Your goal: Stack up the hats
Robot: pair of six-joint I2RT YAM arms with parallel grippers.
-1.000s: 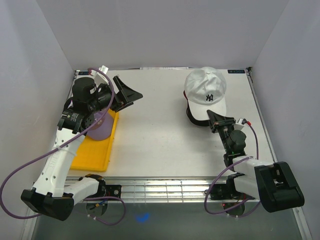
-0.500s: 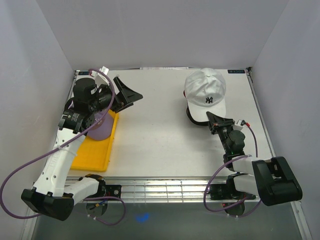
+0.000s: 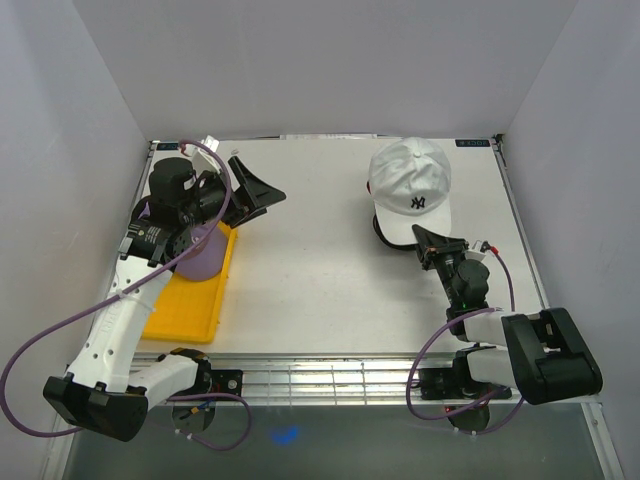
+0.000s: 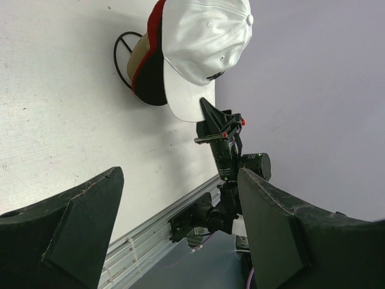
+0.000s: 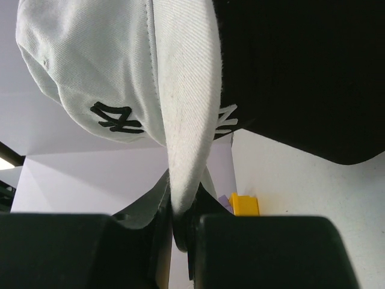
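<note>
Left gripper (image 3: 257, 186), spread wide, hovers near the lavender cap (image 3: 205, 255) in the tray (image 3: 185, 310). Right gripper (image 3: 428, 238) pinches the brim of the white cap (image 3: 410, 185) and holds it over the black cap (image 5: 289, 72); lavender likely goes next.

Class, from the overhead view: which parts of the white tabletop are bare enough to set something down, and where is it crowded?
Bare: the wide middle of the white tabletop, between the yellow plastic tray and the white fabric cap. Crowded: the tray side, under the open left gripper, and around the cap, its brim pinched by the right gripper.
</note>
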